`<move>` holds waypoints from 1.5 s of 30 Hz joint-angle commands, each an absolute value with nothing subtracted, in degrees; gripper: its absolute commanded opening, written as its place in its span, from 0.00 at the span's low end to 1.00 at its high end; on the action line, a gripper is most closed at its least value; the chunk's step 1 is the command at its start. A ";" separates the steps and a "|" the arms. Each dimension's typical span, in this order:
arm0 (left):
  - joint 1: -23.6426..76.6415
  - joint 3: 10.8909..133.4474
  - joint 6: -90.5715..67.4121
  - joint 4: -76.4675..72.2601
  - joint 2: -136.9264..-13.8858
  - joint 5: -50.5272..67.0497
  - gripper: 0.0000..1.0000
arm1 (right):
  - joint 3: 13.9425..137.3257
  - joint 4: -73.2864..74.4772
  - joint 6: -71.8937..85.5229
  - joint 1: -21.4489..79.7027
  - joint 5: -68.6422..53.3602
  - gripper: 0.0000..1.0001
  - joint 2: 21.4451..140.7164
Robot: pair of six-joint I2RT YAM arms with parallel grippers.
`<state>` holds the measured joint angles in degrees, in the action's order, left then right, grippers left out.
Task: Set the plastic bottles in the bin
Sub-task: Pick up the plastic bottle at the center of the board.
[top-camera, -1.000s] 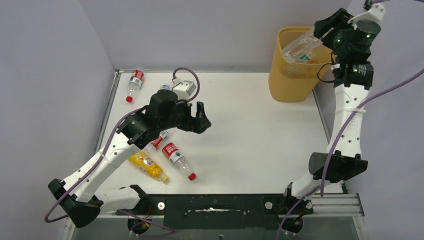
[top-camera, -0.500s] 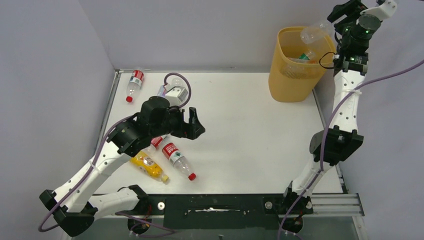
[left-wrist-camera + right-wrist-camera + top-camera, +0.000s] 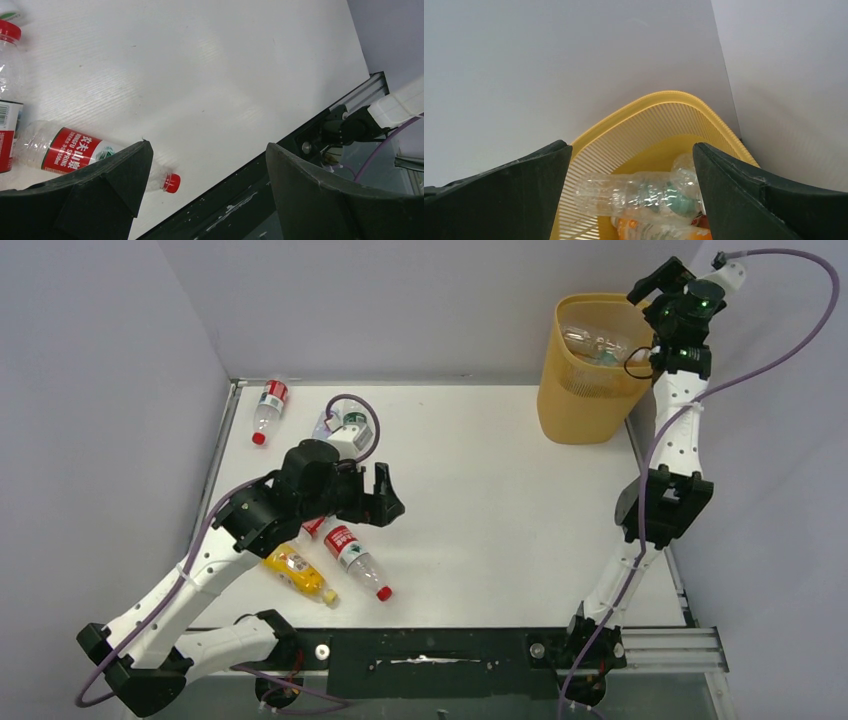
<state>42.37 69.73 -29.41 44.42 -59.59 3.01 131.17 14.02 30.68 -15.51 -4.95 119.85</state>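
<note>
**Bin** (image 3: 588, 390): yellow-orange, upright at the far right corner of the table (image 3: 500, 500).

**Right gripper** (image 3: 631, 146): just above the bin's rim, jaws apart, holding nothing.

**Clear bottle** (image 3: 644, 192): green label, lying inside the bin on top of an orange bottle (image 3: 659, 231).

**Left gripper** (image 3: 207, 146): well to the left of the bin, over the table, jaws apart, empty.

**Red-labelled bottle** (image 3: 356, 561) and **yellow bottle** (image 3: 295, 573): lying side by side on the table, well apart from the bin.

**Corner bottle** (image 3: 268, 408): red label and cap, lying at the table's far left edge, farthest from the bin.
</note>
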 commanded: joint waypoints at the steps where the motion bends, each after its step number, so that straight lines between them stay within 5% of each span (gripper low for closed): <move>1: 42.01 69.62 -31.13 45.24 -59.31 1.21 0.85 | 130.95 12.15 27.20 -12.91 -4.90 0.98 109.40; 22: 42.10 56.71 -54.87 50.17 -61.99 -8.43 0.87 | 92.88 15.64 21.45 7.37 -2.78 0.98 77.32; 45: 42.54 49.40 -80.02 54.92 -74.36 -23.48 0.94 | 74.26 19.33 23.45 15.04 -6.35 0.98 66.12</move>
<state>42.35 50.09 -76.09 56.73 -72.38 -20.84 75.35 20.40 23.11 14.15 -5.74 68.58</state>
